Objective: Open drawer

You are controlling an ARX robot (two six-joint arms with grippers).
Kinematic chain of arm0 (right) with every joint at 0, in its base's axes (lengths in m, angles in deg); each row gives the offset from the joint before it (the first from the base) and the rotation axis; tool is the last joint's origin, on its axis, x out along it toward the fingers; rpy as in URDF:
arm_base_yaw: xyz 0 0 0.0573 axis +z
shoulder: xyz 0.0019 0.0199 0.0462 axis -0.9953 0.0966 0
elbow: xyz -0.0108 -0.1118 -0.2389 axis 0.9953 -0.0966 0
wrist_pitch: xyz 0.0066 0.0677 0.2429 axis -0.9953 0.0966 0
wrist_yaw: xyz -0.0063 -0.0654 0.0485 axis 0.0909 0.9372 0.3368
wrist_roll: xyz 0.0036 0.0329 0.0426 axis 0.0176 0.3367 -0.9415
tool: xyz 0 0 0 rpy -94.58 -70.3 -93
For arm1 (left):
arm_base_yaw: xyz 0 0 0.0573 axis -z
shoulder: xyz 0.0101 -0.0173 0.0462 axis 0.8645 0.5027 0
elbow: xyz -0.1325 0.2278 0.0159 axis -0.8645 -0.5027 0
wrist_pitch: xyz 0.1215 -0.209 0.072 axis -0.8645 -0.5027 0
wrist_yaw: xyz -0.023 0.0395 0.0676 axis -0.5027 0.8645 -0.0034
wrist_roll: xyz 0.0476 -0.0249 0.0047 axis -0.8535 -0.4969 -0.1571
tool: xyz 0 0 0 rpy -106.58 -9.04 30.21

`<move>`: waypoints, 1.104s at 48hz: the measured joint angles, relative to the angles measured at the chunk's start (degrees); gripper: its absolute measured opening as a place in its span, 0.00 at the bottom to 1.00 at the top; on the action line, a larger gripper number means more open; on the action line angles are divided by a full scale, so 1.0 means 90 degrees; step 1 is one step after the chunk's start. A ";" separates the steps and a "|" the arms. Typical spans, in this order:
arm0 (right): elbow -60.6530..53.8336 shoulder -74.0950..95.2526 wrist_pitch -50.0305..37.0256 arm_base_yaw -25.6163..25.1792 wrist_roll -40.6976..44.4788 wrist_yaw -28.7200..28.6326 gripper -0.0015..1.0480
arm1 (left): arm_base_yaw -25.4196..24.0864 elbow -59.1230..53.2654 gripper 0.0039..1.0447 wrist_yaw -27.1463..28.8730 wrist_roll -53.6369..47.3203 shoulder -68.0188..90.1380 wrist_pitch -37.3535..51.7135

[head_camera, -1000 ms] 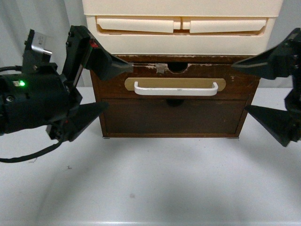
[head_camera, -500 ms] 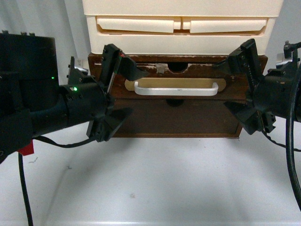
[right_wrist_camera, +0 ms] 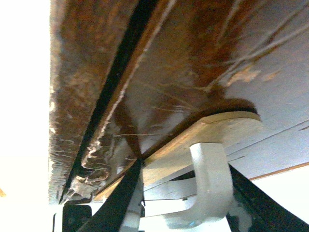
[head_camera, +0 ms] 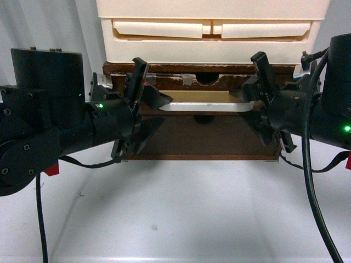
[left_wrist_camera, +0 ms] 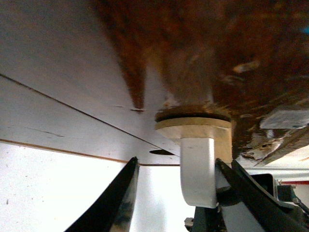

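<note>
Table [head_camera: 181, 219] is plain white, a bit scuffed, with soft shadows from both arms across it, and a grey curtain [head_camera: 60, 24] hangs behind on the left. Dark wooden cabinet [head_camera: 111, 69] sits at the back with a stack of cream plastic drawers [head_camera: 214, 49] on top. The drawer [head_camera: 230, 83] is the upper front of that cabinet, right under the cream stack. It has a chipped top edge with a half-round notch [head_camera: 207, 78] and a bit of tape [head_camera: 188, 80], and there's a plain panel [head_camera: 208, 137] below it. Its white handle [head_camera: 208, 107] runs across the middle.

Left gripper [head_camera: 155, 116] is at the handle's left end, right gripper [head_camera: 253, 112] at the other. Both wrist views show jaws spread, one finger each side of the handle's end post. In the left wrist view one finger [left_wrist_camera: 241, 186] looks right up against the post while the other [left_wrist_camera: 118, 203] stands apart. In the right wrist view there's a gap only on the left side as far as I can tell. Neither is clamped.

Versus half a second ago, both arms have pushed in toward the cabinet. The grippers sat a little further out then and the tan plate behind the handle showed in full light. Now they straddle the handle ends and the plate is partly covered and in shadow. Drawer front looks to sit where it did
</note>
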 joint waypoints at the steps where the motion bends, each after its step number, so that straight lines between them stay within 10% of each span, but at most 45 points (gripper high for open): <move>1: 0.0002 0.0000 -0.0015 0.0002 0.0000 -0.0002 0.40 | 0.0000 0.0000 0.41 -0.0002 0.0007 0.0000 0.0022; 11: -0.0051 0.0007 0.0024 0.0012 -0.0304 -0.0022 0.20 | -0.0019 0.0019 0.17 -0.0041 0.0236 -0.0002 0.0134; 44: -0.1156 -0.0442 -0.0814 0.0250 -0.1059 0.0075 0.16 | -0.0007 -0.1105 0.13 -0.0092 0.0901 -0.0495 0.1015; 49: -0.2586 -0.1377 -0.1406 0.0789 -0.1307 0.0413 0.15 | -0.0012 -0.2756 0.12 -0.0170 0.1035 -0.1484 0.1702; 53: -0.3832 -0.2103 -0.1370 0.1379 -0.0668 0.0313 0.42 | -0.0272 -0.4495 0.46 -0.0561 0.0546 -0.2739 0.2135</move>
